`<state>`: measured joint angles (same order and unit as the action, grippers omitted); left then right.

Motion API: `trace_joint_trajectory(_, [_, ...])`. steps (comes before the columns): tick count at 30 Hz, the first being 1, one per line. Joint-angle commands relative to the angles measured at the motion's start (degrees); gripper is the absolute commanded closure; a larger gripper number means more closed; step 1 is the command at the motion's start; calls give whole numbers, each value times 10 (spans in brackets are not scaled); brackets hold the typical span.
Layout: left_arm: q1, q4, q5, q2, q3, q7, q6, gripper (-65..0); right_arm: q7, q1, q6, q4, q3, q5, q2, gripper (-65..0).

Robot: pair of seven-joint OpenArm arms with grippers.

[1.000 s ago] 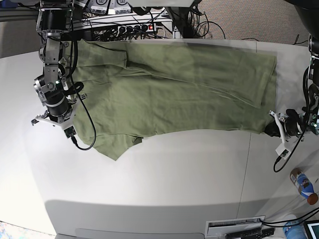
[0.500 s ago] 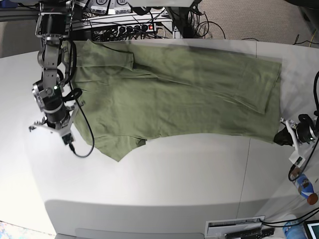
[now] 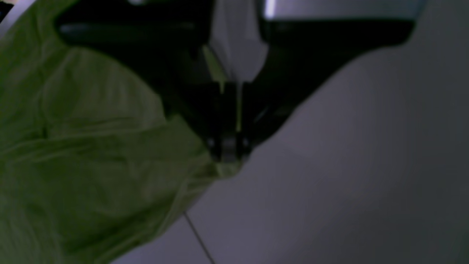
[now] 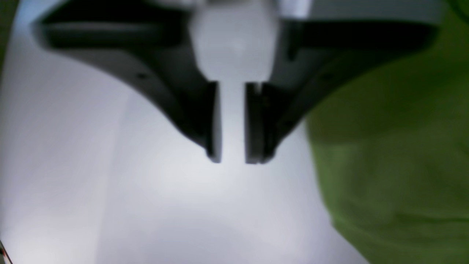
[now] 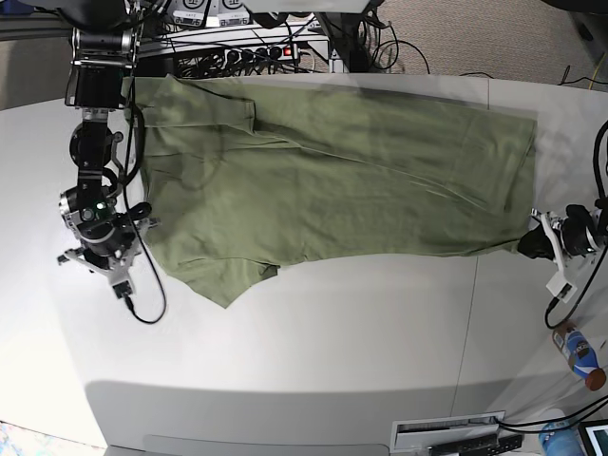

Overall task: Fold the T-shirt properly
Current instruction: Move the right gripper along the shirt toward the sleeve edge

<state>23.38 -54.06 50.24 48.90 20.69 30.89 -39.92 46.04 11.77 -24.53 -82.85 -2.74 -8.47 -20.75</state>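
Observation:
The olive-green T-shirt [image 5: 332,180] lies spread flat across the far half of the white table [image 5: 313,332], with a sleeve [image 5: 228,275] pointing toward the front. At the shirt's right end, my left gripper [image 5: 528,246] is shut on a corner of the cloth. The left wrist view shows that pinched cloth [image 3: 227,169] just past the closed left gripper [image 3: 229,154]. My right arm [image 5: 95,223] stands at the shirt's left edge. Its right gripper [image 4: 232,159] is open over bare table with nothing between the fingers, and the shirt [image 4: 395,165] lies just beside it.
A plastic bottle [image 5: 579,350] lies past the table's right front corner. Cables and power strips [image 5: 237,38] crowd the space behind the far edge. A grey device [image 5: 446,435] sits at the table's front edge. A thin seam [image 5: 468,323] runs across the tabletop.
My right gripper has opened beside the shirt's left edge and moved toward the front. The left gripper, still shut on the corner, has drawn the shirt slightly rightward.

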Motion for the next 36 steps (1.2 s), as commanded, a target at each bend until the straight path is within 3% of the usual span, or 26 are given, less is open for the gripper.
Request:
trace_joint_trajectory(1, [12, -6, 8, 14, -5, -9, -1, 0, -11, 19, 3, -8, 4, 1, -8, -160])
trace_joint_trajectory(5, [12, -6, 8, 14, -5, -23, -1, 0, -1, 25, 3, -7, 23, 1, -7, -168])
trace_joint_trajectory(9, [12, -6, 4, 14, -5, -22, -1, 0, 1, 27, 3, 12, 23, 4, -3, -251])
trace_joint_trajectory(17, [12, -6, 3, 14, -5, -22, -1, 0, -34, 31, 3, 100, 23, 16, 4, -251])
trace_joint_trajectory(29, [12, -6, -11, 14, -5, -22, -1, 0, -18, 79, 1, 110, 23, 49, 41, -251])
trace_joint_trajectory(36, [12, -6, -20, 14, -5, -24, -1, 0, -11, 81, 1, 110, 23, 48, 38, -250])
